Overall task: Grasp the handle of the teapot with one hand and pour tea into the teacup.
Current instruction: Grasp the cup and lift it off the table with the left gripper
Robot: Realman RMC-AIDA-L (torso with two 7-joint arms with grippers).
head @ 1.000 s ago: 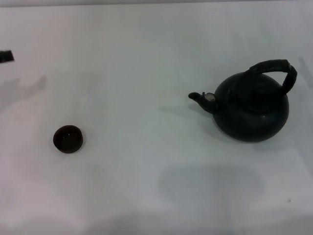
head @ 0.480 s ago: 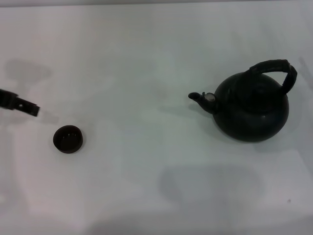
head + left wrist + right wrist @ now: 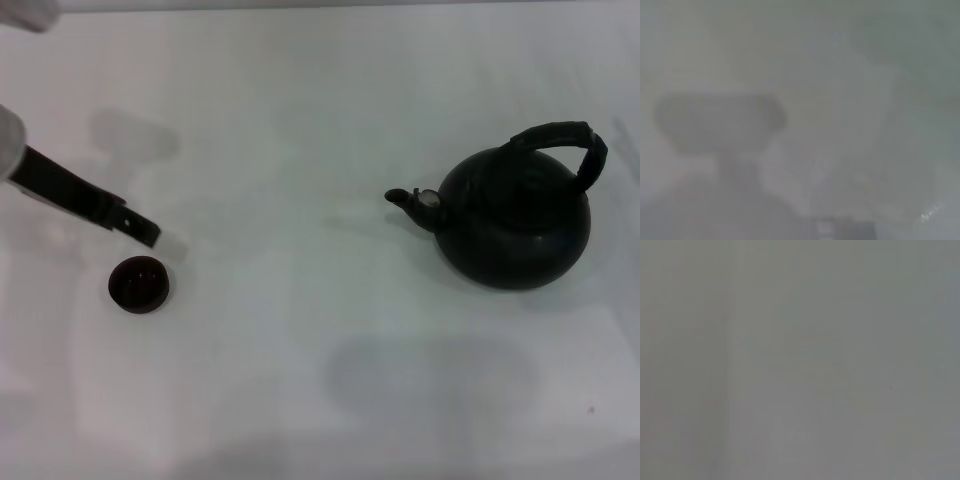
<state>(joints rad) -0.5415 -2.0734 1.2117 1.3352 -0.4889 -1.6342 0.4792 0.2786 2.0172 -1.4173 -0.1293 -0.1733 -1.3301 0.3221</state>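
Left tool (image 3: 140, 230): dark finger reaching in from the worktop's left edge, tip just beside the teacup (image 3: 139, 284) on its far side, not seen touching it. Cannot tell whether it is open or closed; only one dark bar shows, nothing held. Left wrist view: pale haze and shadow, no usable detail.

Teacup: small, dark, handleless, upright near the left edge of the white worktop (image 3: 300, 380). Likely light and easy to knock; fragile if ceramic.

Teapot (image 3: 515, 225): well apart from the cup, toward the right edge, upright, spout pointing at the cup. Looks heavy and rigid, heavier if full. Handle (image 3: 565, 140): arched bail over the top, standing up; best hold judged at the crown of the arch, so the pot hangs balanced and tips at the spout.

Right tool: not in view. No tea visible.
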